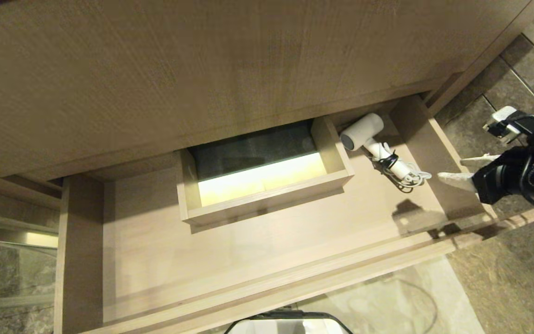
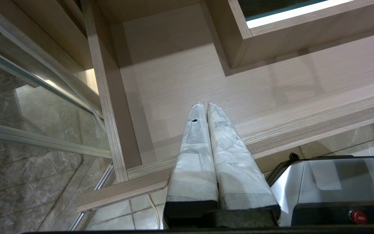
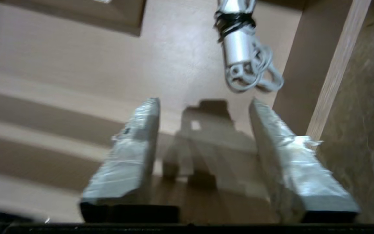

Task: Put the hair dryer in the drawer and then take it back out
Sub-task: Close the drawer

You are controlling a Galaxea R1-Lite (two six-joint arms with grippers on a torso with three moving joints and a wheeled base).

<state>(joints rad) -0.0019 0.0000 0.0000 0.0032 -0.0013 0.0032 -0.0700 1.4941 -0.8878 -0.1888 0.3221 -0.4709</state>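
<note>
The white hair dryer (image 1: 378, 144) lies on the floor of the open wood-grain drawer (image 1: 248, 250), in its back right corner, dark round end toward the boxed cutout (image 1: 267, 195). Its handle and bundled cord with the black tie (image 3: 239, 48) point toward my right gripper (image 1: 450, 168). That gripper hangs over the drawer's right side wall, a short way off the cord end. It stands open with nothing between its fingers (image 3: 131, 146). My left gripper (image 2: 204, 104) is shut and empty above the drawer's front left part (image 2: 190, 74).
A taller wood-grain panel (image 1: 202, 69) rises behind the drawer. A glass panel with a metal frame (image 1: 7, 260) stands at the left. Stone floor (image 1: 517, 269) lies to the right. My own base (image 1: 290, 324) sits just before the drawer front.
</note>
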